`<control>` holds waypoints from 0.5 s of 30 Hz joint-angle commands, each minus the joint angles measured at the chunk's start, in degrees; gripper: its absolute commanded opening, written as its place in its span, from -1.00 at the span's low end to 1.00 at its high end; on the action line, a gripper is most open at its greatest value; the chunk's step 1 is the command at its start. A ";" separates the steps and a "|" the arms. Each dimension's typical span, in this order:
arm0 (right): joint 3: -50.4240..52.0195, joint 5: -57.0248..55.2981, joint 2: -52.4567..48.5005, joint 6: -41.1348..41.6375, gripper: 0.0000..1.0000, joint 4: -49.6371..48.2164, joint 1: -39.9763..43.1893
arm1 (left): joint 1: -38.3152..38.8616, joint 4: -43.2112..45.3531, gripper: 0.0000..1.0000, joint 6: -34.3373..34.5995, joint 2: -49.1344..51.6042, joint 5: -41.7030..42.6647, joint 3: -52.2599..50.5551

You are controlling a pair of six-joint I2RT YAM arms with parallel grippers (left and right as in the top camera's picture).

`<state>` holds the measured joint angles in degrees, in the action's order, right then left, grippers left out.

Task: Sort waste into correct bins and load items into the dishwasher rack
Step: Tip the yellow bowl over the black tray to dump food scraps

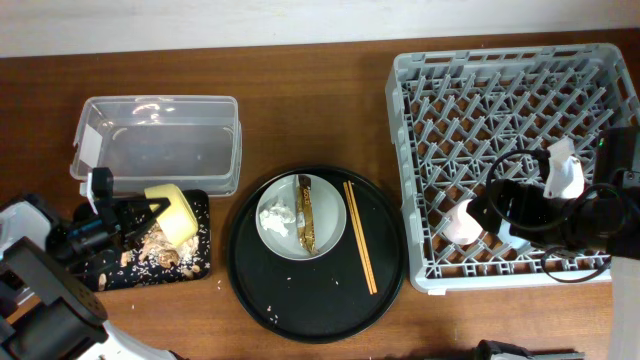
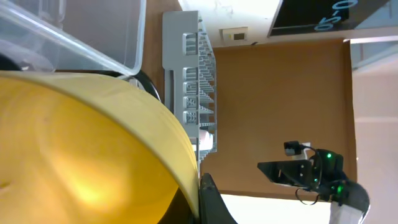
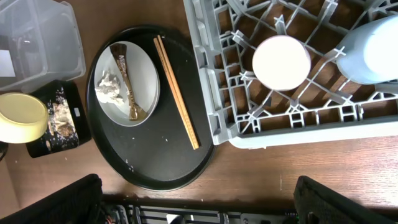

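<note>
Near the front-left corner of the surface, the left claw is closed on the rim of the small yellow bowl. It holds the bowl tilted over the black rectangular tray, where tan food scraps lie. The bowl looks light, stiff and smooth, so it may slip; the rim seems the best hold.

At front middle, the white plate on the round black tray carries a soft tissue and a thin wrapper. The wooden chopsticks lie flat beside it, probably hard to pinch.

At the right edge, the right claw, spread and empty, hangs over the dishwasher rack. At far left stands the clear box.
</note>
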<state>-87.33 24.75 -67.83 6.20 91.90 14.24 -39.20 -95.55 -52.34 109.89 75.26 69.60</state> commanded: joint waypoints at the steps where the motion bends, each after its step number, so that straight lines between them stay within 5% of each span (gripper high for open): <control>1: -0.44 0.11 -0.09 -0.22 0.97 0.15 -0.35 | -0.22 0.33 -1.00 -4.52 -1.22 0.72 -0.02; 3: -0.44 0.11 -0.09 -0.22 0.97 0.02 -0.35 | -0.39 0.90 -1.00 2.08 -1.14 0.44 -0.04; 5: -0.44 0.11 -0.09 -0.24 0.97 0.33 -0.35 | -0.24 0.37 -1.00 -2.60 -1.60 -0.37 -0.02; 7: -0.44 0.13 -0.09 -0.22 0.97 0.33 -0.35 | -0.70 2.14 -0.99 7.91 -1.38 0.24 -0.15; 9: -0.44 0.13 -0.09 -0.22 0.97 0.48 -0.35 | 1.07 0.00 -1.00 0.15 -2.58 -1.22 0.22; 12: -0.44 0.28 -0.09 -0.22 0.97 0.55 -0.35 | 1.70 3.10 -1.00 9.22 -2.58 -0.46 0.63; 15: -0.44 0.33 -0.09 -0.22 0.98 0.44 -0.35 | 7.45 -1.25 -0.99 6.69 -5.31 -5.31 0.61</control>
<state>-87.31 24.77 -67.81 6.20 92.44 14.24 -36.97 -95.64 -47.03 108.36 73.25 69.76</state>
